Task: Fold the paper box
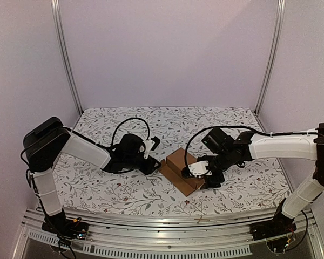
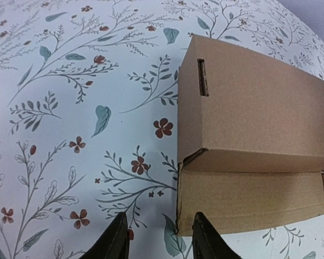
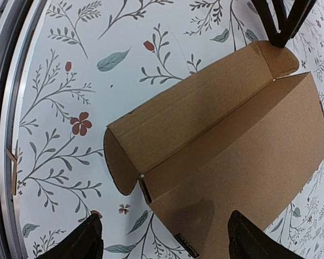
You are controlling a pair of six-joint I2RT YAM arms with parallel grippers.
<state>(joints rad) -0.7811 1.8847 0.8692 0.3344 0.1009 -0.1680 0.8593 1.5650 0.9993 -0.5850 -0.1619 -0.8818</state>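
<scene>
Both spread; left tool (image 2: 159,240) straddles the paper box (image 2: 254,118) corner (narrowly); right tool (image 3: 167,240) gapes wide over it.

Lilac walls (image 1: 167,48), floral tablecloth (image 1: 97,189), aluminium posts (image 1: 66,54)

Top view looks down from behind; wrist views (close) share the paper box (image 2: 248,108)

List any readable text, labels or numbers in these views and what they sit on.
No readable text in any view.
paper box: plain brown cardboard, no print on the faces shown.
table cover: leaf and flower pattern only, no words.
left arm and right arm: no legible marking from the top view.
</scene>
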